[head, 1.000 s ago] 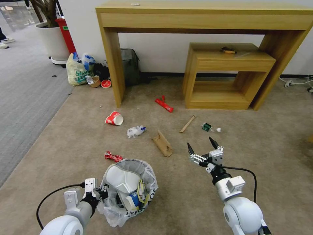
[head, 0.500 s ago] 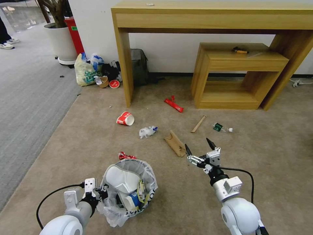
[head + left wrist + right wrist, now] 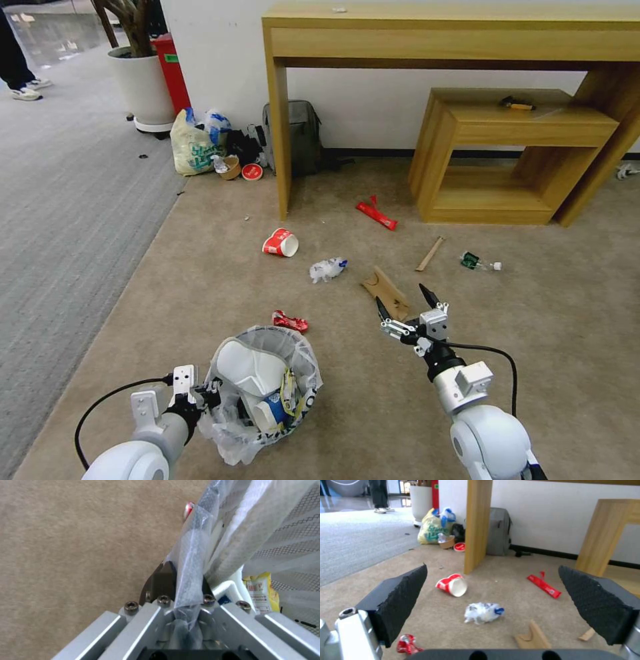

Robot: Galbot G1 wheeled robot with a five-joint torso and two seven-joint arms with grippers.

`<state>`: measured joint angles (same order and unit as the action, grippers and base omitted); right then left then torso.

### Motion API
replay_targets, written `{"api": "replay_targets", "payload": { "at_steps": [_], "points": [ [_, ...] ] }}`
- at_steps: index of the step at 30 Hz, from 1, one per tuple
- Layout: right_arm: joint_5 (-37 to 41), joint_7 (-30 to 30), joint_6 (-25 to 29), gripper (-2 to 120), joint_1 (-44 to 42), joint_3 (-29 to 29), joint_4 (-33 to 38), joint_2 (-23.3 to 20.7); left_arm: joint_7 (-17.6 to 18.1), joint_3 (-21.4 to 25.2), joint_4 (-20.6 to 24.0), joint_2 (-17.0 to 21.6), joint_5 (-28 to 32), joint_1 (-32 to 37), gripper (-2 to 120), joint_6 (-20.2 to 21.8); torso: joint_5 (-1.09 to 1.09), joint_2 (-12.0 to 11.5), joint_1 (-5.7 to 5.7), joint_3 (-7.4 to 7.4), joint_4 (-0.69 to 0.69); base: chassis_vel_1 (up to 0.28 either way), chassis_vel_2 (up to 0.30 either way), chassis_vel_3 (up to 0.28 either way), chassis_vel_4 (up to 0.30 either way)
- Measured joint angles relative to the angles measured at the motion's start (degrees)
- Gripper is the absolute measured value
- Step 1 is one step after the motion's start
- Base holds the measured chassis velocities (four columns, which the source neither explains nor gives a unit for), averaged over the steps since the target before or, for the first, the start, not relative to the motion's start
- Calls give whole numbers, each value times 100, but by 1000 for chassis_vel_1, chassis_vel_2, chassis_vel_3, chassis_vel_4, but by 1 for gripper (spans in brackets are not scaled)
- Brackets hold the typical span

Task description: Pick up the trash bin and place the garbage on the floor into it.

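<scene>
The trash bin [image 3: 263, 383], black with a white printed bag, hangs low over the beige floor [image 3: 200, 280] at my lower left. It holds white slippers and a blue cup. My left gripper [image 3: 200, 397] is shut on its bag-covered rim [image 3: 190, 555]. My right gripper [image 3: 403, 301] hovers open high above the floor. Garbage lies beyond: a crushed red can [image 3: 290, 322], crumpled wrapper [image 3: 327, 269], red cup [image 3: 280, 243], red wrapper [image 3: 377, 215], wooden stick [image 3: 430, 254] and small bottle [image 3: 479, 262]. Between the open fingers, the right wrist view shows the cup [image 3: 452, 585], wrapper [image 3: 482, 612] and cardboard [image 3: 533, 637].
A wooden desk [image 3: 460, 40] and a low wooden shelf [image 3: 520, 127] stand against the far wall. A grey backpack [image 3: 300, 137], shopping bag [image 3: 197, 143], white plant pot [image 3: 150, 87] and red bin [image 3: 175, 70] stand far left. Grey ribbed carpet [image 3: 67, 200] runs along the left.
The whole head view has swung left, so the desk and the litter sit further right in the picture. The cardboard lies on the floor, well below my open right gripper. The left gripper still holds the bin.
</scene>
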<state>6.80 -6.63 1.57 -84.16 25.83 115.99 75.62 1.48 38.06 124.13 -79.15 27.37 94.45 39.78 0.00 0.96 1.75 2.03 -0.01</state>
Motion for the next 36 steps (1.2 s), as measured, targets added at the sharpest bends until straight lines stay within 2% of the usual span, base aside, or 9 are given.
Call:
{"api": "replay_targets", "payload": {
  "at_steps": [10, 22, 36],
  "points": [
    [8, -10, -22, 100, -33, 16, -18, 5, -19, -6, 19, 1, 0, 6, 0, -6, 0, 0, 0, 0, 0, 130, 134, -134, -137],
    [106, -23, -128, 100, -8, 34, -52, -2, -43, 7, 23, 9, 2, 17, 0, -25, 0, 0, 0, 0, 0, 14, 15, -16, -15],
    [101, -66, -126, 100, -3, 23, -79, 0, -58, 0, -10, 10, -1, 24, 0, -59, 0, 0, 0, 0, 0, -116, 114, 115, -108]
  ]
}}
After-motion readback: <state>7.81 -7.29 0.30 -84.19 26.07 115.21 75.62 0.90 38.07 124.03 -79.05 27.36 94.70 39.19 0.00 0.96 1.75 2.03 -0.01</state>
